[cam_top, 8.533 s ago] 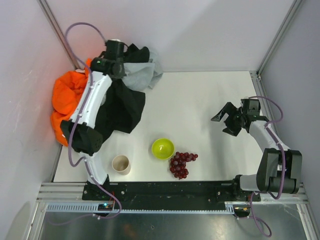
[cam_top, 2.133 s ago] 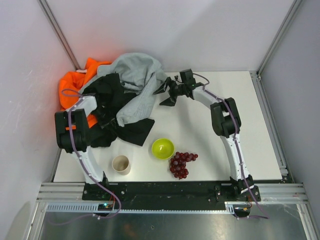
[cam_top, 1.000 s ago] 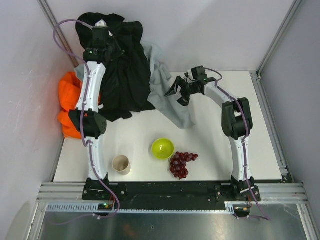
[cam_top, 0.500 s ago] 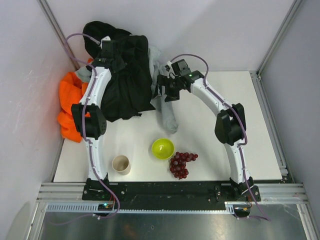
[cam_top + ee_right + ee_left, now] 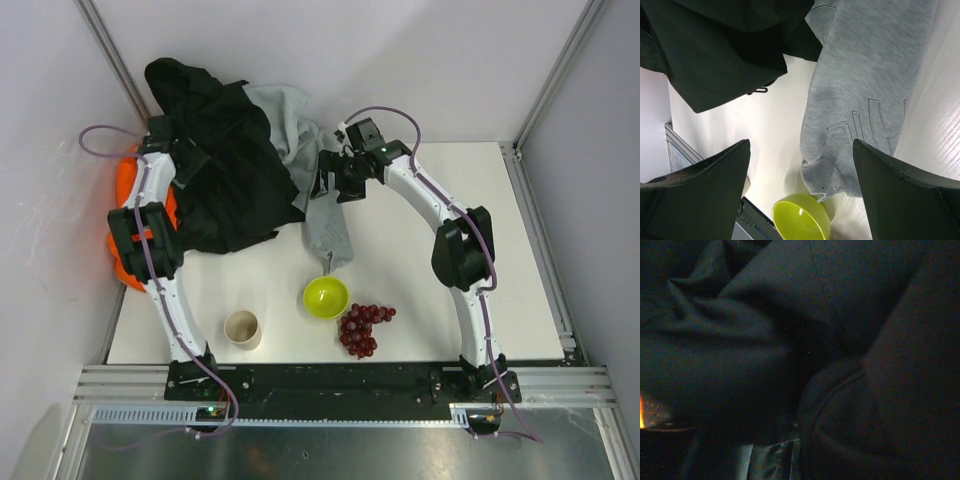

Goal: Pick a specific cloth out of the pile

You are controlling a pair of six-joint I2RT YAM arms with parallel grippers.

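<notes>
Thin black cloth (image 5: 235,180) lies against the orange-grey garment pile (image 5: 122,180), not set aside yet. My left pincer is buried, grip unclear; right pincer (image 5: 801,145) gapes empty over the grey sweatshirt (image 5: 865,90).

We saw the cloth (image 5: 235,190) as thin matt black fabric, the grey sweatshirt (image 5: 865,100) as soft knit, the bowl (image 5: 802,220) as glossy plastic.

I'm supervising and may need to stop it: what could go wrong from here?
The light grey sweatshirt lies partly under the thin black cloth lying beneath the left arm, its cuff near the lime green round bowl; pulling the cloth away may drag it into the bowl. Black fabric fills the left wrist view, so the hold cannot be checked.
</notes>
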